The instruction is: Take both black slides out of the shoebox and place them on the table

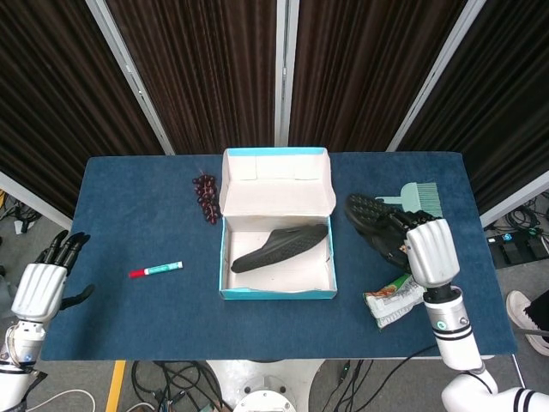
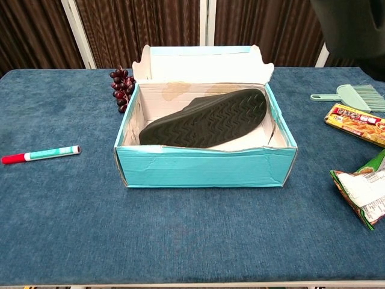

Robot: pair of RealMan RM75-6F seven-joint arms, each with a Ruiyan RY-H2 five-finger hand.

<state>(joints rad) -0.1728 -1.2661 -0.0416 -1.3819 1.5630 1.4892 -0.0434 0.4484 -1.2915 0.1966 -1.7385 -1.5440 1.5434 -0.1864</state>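
Note:
My right hand (image 1: 426,250) grips one black slide (image 1: 375,222) in the air, right of the shoebox and over the snack packs; its dark underside fills the top right corner of the chest view (image 2: 352,27). The second black slide (image 1: 279,245) lies sole-up on its side inside the open teal shoebox (image 1: 276,293), seen close in the chest view (image 2: 207,118). The shoebox front wall (image 2: 204,168) faces me. My left hand (image 1: 41,287) hangs open off the table's left edge, fingers apart, holding nothing.
A bunch of dark grapes (image 1: 205,196) lies left of the box lid. A red-capped green marker (image 1: 156,270) rests on the left of the blue table (image 1: 129,326). A mint brush (image 1: 415,199), an orange snack pack (image 2: 358,123) and a green snack bag (image 1: 395,298) sit at the right.

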